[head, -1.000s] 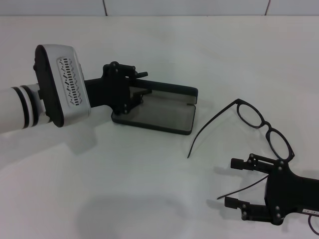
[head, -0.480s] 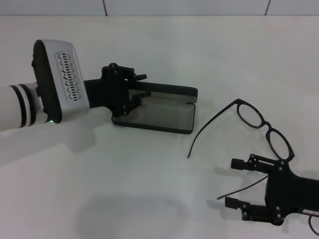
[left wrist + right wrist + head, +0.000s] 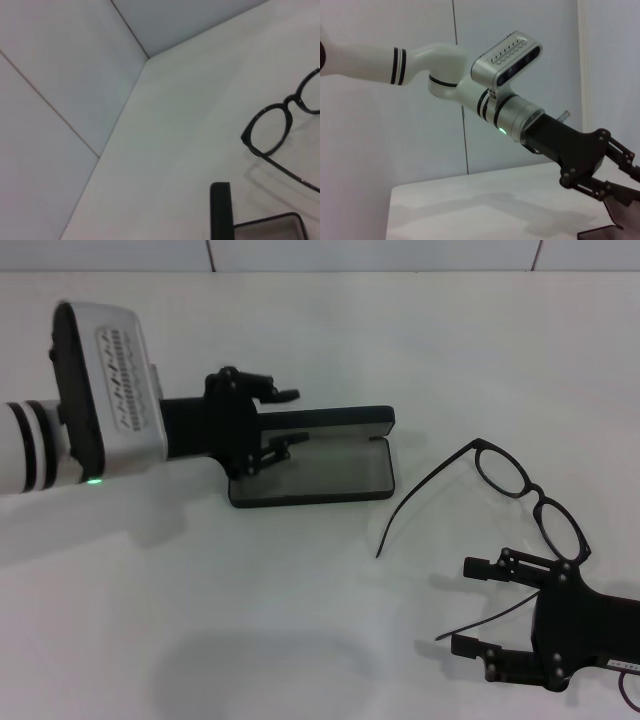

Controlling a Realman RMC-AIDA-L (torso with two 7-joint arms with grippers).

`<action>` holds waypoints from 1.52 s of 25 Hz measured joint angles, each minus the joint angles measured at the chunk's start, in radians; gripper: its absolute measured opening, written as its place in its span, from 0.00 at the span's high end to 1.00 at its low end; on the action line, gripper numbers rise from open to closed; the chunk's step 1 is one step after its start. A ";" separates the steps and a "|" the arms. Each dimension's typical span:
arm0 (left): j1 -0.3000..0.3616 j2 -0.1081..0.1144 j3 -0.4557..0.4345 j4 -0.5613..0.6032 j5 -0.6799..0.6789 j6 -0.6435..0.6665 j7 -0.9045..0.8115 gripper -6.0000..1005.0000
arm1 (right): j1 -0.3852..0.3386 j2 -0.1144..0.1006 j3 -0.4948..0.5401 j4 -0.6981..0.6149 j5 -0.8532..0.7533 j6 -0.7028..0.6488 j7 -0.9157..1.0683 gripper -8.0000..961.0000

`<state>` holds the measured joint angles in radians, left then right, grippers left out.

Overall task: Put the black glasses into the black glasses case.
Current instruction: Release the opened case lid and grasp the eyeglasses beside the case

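The left arm reached in from the left side, its white forearm and grey wrist housing held nearly level, the left claw (image 3: 280, 422) low with its fingers spread, one above the other. The right claw (image 3: 478, 607) sat at the lower right, pointing left, its fingers wide apart.

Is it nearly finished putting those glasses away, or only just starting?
Early on. The black glasses case lies open on the table, with the left end effector at its left end. The black glasses lie unfolded on the table, outside the case. The right end effector is open beside them, holding nothing. Picking up and placing the glasses remain.
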<state>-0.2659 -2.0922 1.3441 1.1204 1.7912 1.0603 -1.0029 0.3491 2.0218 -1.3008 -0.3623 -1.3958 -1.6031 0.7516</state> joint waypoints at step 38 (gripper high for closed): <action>0.132 0.003 -0.527 -0.200 0.148 0.643 -0.224 0.12 | 0.100 -0.123 0.307 -0.660 -0.470 -0.059 1.032 0.21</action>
<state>-0.1337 -2.0893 0.8167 0.9200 1.9390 1.7037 -1.2269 0.4496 1.8984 -0.9938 -1.0225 -1.8653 -1.6621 1.7832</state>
